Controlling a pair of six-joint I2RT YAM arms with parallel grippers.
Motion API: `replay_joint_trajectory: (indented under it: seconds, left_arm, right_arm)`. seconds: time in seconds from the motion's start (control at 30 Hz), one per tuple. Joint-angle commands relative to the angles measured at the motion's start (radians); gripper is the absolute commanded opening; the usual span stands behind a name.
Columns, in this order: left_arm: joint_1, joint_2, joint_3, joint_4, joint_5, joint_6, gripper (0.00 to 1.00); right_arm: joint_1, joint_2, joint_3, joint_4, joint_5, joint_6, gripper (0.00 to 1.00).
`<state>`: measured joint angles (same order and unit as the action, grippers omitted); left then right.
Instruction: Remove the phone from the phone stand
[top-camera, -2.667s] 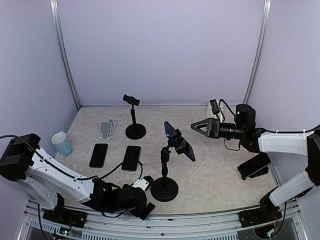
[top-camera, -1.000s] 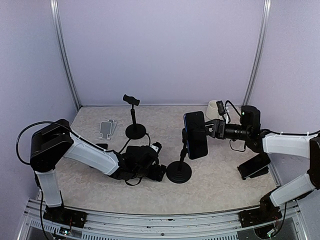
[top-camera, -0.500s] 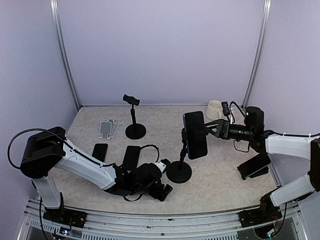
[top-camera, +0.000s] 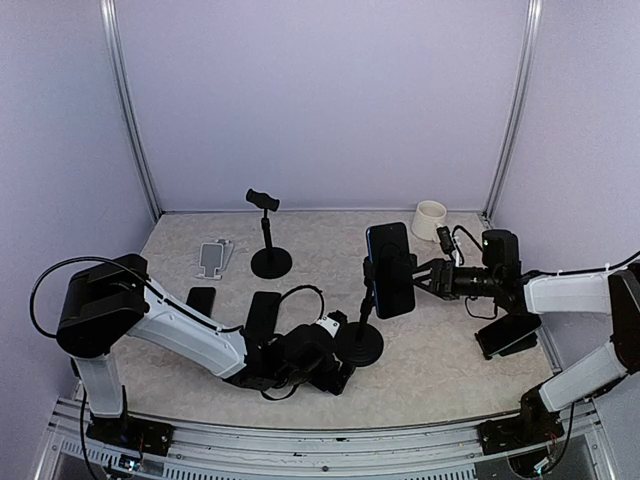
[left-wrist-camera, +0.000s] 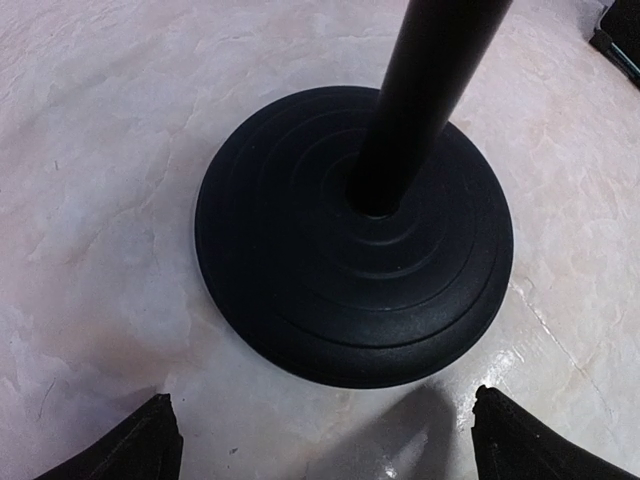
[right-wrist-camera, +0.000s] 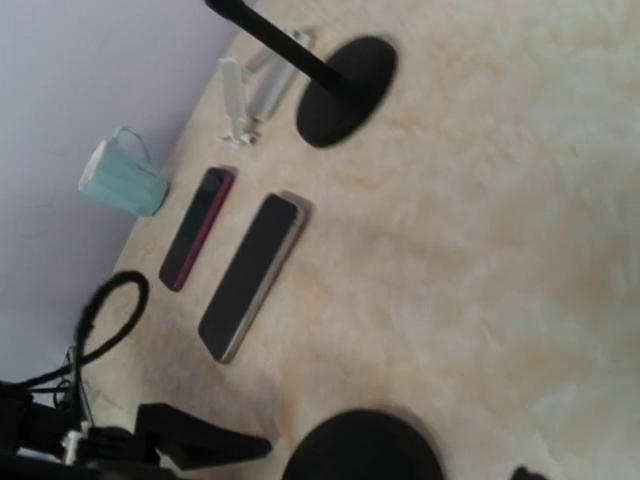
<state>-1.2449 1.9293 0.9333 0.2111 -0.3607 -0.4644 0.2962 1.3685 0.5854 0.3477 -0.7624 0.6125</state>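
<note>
Standing on the counter, top view: the phone stand is seen upright, with the phone clamped in portrait at its head.
Left gripper, top view: laid low on the counter, just beside the stand's round base.
Right gripper, top view: held level, just beside the phone's right edge; contact cannot be told.
Other things, top view: a second black stand, a white folding stand and two flat phones are placed to the left; a white mug at the back; a propped phone at the right.
Left wrist view: the fingertips are spread wide, apart from the round base, which lies ahead between them with its pole rising from the middle.
Right wrist view: the fingertips are spread; the round base is cut by the lower edge between them; the flat phones, the folding stand and a teal mug are seen beyond.
</note>
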Motion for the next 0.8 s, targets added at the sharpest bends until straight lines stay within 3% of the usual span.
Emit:
replay_joint_trajectory:
  seconds: [0.0, 0.3, 0.77]
  left_arm:
    - [0.025, 0.036, 0.001, -0.017, 0.02, -0.026, 0.99]
    - [0.03, 0.033, 0.0, -0.013, 0.03, -0.028, 0.99]
    - [0.017, 0.034, -0.023, 0.019, 0.036, -0.06, 0.99]
  right_arm:
    - [0.012, 0.045, -0.028, -0.016, 0.019, 0.002, 0.76]
    - [0.076, 0.132, -0.015, -0.058, 0.074, -0.022, 0.61]
    - [0.172, 0.285, -0.026, 0.024, 0.095, 0.0, 0.51]
